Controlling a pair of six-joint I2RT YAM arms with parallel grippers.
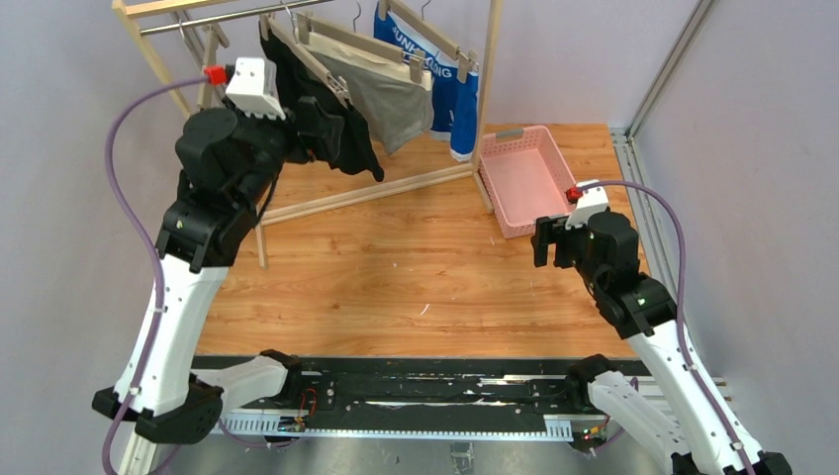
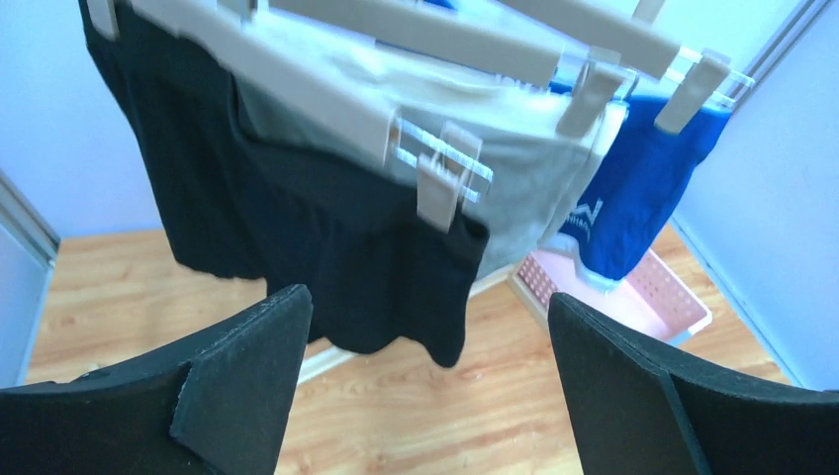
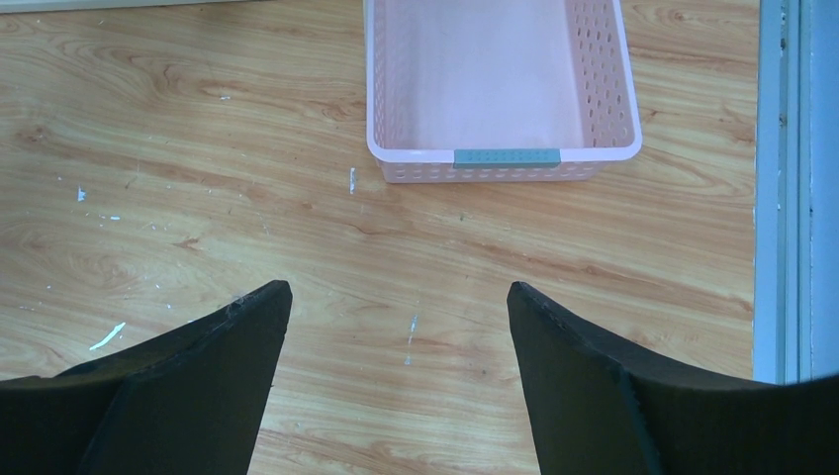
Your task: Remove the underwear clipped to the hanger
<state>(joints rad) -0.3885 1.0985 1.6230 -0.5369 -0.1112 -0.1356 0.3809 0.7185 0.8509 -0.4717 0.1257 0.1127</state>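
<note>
Three shorts hang clipped to wooden hangers on the rack: black, grey with a pale waistband, and bright blue with white lettering. My left gripper is open and raised right in front of the black shorts. In the left wrist view the black shorts hang just beyond my open left gripper, with a hanger clip on their waistband, the grey shorts behind and the blue shorts at right. My right gripper is open and empty, well above the table.
A pink basket stands at the back right beside the rack's right post; its near rim lies ahead of the right gripper and it also shows in the left wrist view. The rack's base bar crosses the table.
</note>
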